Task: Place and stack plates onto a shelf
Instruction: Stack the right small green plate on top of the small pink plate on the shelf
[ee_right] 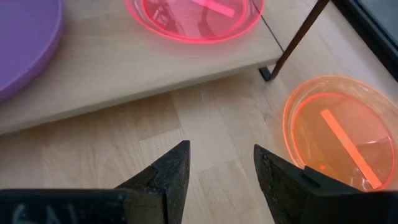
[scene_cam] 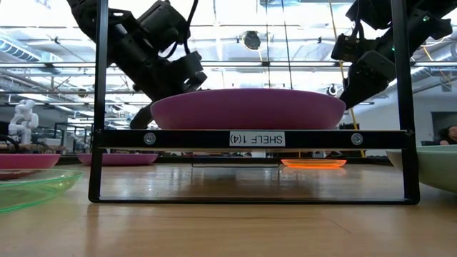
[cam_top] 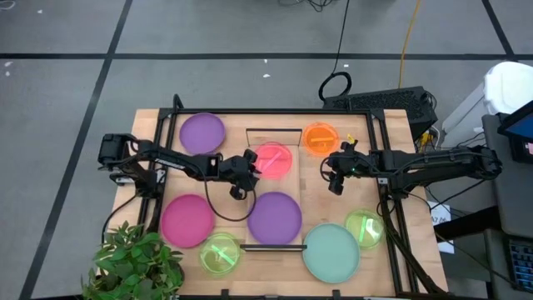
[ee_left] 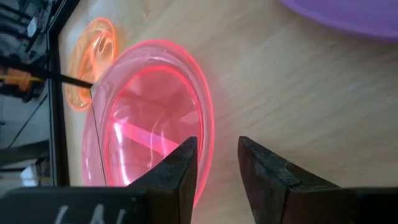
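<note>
While the left gripper [cam_top: 247, 160] sits at the edge of the pink-red plate [cam_top: 273, 159], fingers [ee_left: 180, 168] parted astride its rim, that plate lies flat on the shelf [cam_top: 258, 137] with a purple plate [cam_top: 274, 217] farther along the board. Right gripper [cam_top: 336, 172] hovers beside the orange plate [cam_top: 320, 137] on the table [cam_top: 416, 250], fingers apart, empty.

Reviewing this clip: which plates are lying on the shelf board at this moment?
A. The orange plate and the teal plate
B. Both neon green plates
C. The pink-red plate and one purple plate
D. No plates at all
C: in the high view the pink-red plate and a purple plate lie on the shelf, while the orange plate sits on the table beside it.
</note>
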You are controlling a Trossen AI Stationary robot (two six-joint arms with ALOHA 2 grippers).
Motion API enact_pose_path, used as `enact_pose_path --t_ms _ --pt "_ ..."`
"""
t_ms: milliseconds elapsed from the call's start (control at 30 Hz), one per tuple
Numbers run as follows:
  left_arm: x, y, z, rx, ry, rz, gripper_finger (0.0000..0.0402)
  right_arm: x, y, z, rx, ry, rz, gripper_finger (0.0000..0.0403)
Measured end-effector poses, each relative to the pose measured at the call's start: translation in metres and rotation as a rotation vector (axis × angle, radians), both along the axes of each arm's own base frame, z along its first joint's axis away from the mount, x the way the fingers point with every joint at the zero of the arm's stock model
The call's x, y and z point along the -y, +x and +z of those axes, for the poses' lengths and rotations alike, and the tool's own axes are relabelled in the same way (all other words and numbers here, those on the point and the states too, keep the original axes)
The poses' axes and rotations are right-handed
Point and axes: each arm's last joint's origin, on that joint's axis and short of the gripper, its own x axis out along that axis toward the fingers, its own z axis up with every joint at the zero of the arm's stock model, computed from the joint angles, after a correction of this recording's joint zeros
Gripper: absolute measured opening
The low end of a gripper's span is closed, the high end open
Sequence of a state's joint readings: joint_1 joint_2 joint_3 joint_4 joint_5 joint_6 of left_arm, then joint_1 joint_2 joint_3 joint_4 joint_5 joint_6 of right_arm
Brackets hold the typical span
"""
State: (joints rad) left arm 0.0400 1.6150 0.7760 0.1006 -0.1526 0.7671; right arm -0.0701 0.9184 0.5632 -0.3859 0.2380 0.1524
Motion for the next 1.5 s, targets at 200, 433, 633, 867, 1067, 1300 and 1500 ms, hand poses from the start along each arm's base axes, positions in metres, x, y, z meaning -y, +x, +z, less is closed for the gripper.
enact_pose_path --t_ms 200,433,633,867,1067,1300,1500 --pt "0.018 -0.005 0.007 -0.002 0.003 0.026 0.0125 0.0 0.006 0.006 0.074 -0.024 0.043 0.016" --pt "0.04 -0.012 0.021 0.037 0.032 0.063 0.0125 -0.001 0.011 0.039 0.054 0.034 0.04 0.016" --pt "0.058 -0.027 0.029 0.017 -0.07 0.12 0.0125 -0.019 0.025 0.056 0.058 0.101 0.072 0.016" --pt "0.077 -0.039 0.038 0.028 -0.157 0.131 0.0125 -0.068 0.041 0.062 -0.021 0.15 0.154 0.016" --pt "0.091 -0.052 0.039 -0.012 -0.235 0.162 0.0125 -0.114 0.043 0.07 -0.162 0.196 0.17 0.016" --pt "0.106 -0.063 0.04 -0.037 -0.305 0.191 0.0124 -0.167 0.044 0.083 -0.258 0.26 0.225 0.016" --pt "0.112 -0.066 0.039 -0.052 -0.316 0.188 0.0124 -0.205 0.04 0.078 -0.314 0.321 0.268 0.016"
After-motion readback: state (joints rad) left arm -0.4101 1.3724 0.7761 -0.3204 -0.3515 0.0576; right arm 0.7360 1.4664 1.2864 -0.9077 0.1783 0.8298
